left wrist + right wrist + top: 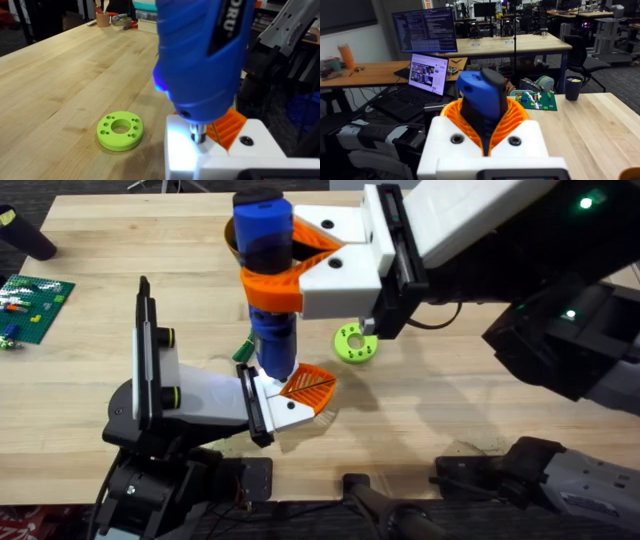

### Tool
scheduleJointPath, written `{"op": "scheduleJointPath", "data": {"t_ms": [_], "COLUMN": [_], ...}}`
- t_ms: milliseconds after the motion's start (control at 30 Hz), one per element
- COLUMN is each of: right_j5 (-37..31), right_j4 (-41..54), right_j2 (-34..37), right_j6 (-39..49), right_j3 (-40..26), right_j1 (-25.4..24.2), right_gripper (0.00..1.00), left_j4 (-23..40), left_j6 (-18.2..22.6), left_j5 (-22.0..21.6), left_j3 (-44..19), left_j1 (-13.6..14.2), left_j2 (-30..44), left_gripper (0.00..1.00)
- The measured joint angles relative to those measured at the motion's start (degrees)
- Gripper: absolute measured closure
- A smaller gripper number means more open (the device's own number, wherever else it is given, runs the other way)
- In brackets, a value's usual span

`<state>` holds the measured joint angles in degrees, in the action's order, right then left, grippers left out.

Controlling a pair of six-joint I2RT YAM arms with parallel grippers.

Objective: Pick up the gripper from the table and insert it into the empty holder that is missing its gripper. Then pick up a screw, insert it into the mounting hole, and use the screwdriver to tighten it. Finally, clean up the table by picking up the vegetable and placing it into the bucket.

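Currently the tightening step looks under way. At about 8 o'clock above the table in the overhead view is the holder [160, 385], the left arm's own gripper mount, its thin black plate upright and its white body reaching toward the centre. Whether the left arm's own fingers are open or closed cannot be told. Just right of it, near 6 o'clock of centre, the gripper [303, 387] sits seated at the holder's end, orange ribbed finger pointing toward 3 o'clock. Directly above it rises the screwdriver [268, 280], long axis vertical; the left wrist view shows its bit [199, 134] touching the white base block, presumably at the screw. The right gripper [293, 265] comes in from 2 o'clock and is clamped round the blue handle, orange pads on either side. So the coming move turns on keeping the driver straight over the mounting hole; the right arm is the one holding it. A lime-green disc [354, 344] lies at 3 o'clock, and the bucket [230, 237] shows behind the driver at 12 o'clock.
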<state>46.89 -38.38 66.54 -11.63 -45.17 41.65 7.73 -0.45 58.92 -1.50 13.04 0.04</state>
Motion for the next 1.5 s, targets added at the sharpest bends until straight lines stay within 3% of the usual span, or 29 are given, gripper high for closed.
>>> {"op": "scheduleJointPath", "data": {"t_ms": [900, 1500], "right_j5": [2.3, 2.7], "right_j4": [-3.5, -2.7], "right_j2": [0.5, 0.5], "right_j6": [-4.1, 0.2], "right_j3": [0.4, 0.5], "right_j1": [0.0, -0.4], "right_gripper": [0.957, 0.957], "left_j4": [-0.2, -0.2], "left_j6": [-0.2, -0.2], "left_j5": [0.0, 0.0], "left_j3": [0.0, 0.0], "left_j1": [0.0, 0.0], "left_j2": [0.0, 0.0], "left_gripper": [0.987, 0.987]}}
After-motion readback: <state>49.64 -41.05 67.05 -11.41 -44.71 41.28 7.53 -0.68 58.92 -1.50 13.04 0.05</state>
